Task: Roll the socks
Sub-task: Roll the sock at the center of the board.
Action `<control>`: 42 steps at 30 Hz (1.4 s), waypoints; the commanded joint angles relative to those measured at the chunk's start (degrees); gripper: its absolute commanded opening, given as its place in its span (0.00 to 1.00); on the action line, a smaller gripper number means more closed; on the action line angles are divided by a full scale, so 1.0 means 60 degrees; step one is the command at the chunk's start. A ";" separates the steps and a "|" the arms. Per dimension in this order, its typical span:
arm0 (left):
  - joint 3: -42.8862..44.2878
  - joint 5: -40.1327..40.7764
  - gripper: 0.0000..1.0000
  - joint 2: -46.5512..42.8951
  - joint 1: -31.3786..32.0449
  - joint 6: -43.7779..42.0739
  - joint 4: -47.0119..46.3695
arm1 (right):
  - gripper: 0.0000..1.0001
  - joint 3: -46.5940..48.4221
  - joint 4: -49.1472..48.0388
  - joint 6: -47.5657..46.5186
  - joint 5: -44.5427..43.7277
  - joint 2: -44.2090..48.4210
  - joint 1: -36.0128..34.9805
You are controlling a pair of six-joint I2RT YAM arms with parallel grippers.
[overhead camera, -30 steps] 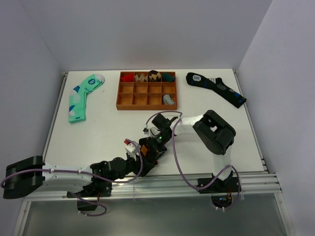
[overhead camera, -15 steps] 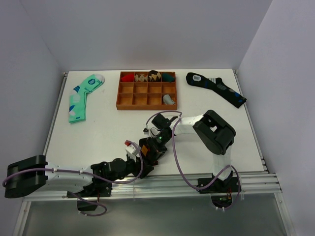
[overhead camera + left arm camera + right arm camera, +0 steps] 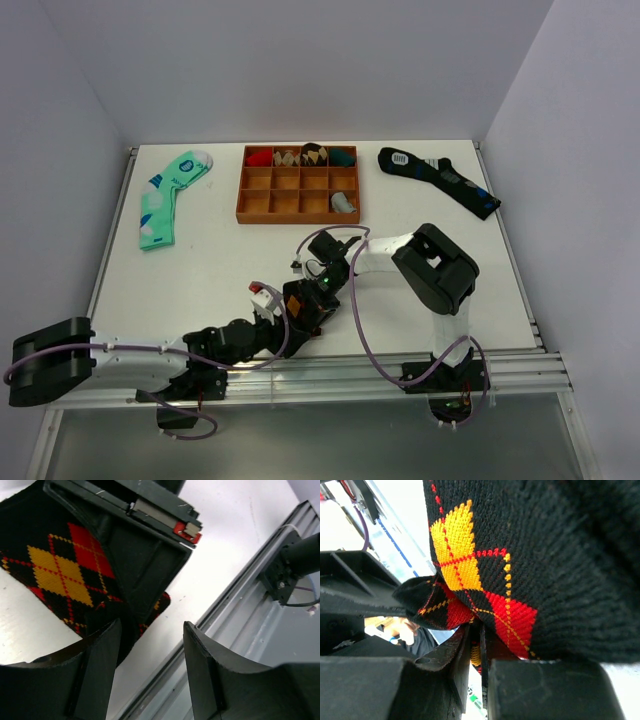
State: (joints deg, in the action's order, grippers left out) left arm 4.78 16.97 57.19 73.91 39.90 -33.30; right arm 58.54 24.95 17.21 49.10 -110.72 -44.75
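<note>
Both hands sat by the middle of the table's (image 3: 220, 250) near edge. The right hand (image 3: 481, 645) was pinched shut on the argyle sock (image 3: 60, 575). The left hand (image 3: 150, 665), half open and empty, faced the sock's loose end just ahead.

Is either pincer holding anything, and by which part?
The right pincer is shut on the black argyle sock, pinching fabric near one end. The left pincer stands open, holding nothing.

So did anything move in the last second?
The left gripper crept a tiny bit to the left, jaws open beside the argyle sock. The right gripper stayed shut on that sock. The wooden tray, mint sock and navy sock did not move.
</note>
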 commanded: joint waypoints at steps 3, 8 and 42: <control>0.0390 0.0189 0.58 0.0371 -0.0204 0.0030 -0.0163 | 0.00 -0.0236 0.0705 -0.0539 -0.1680 -0.0400 -0.0041; 0.0317 0.0350 0.58 0.0298 -0.0292 0.0015 -0.0178 | 0.00 -0.0221 0.0720 -0.0540 -0.1665 -0.0400 -0.0070; 0.0245 0.0175 0.63 0.2596 -0.0819 -0.0571 -0.2140 | 0.00 -0.0353 0.0852 -0.0730 -0.1402 -0.0122 0.0295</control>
State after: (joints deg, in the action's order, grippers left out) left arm 6.76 17.80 70.76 69.76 37.93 -43.75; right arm 58.72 26.35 15.51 49.19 -110.69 -43.72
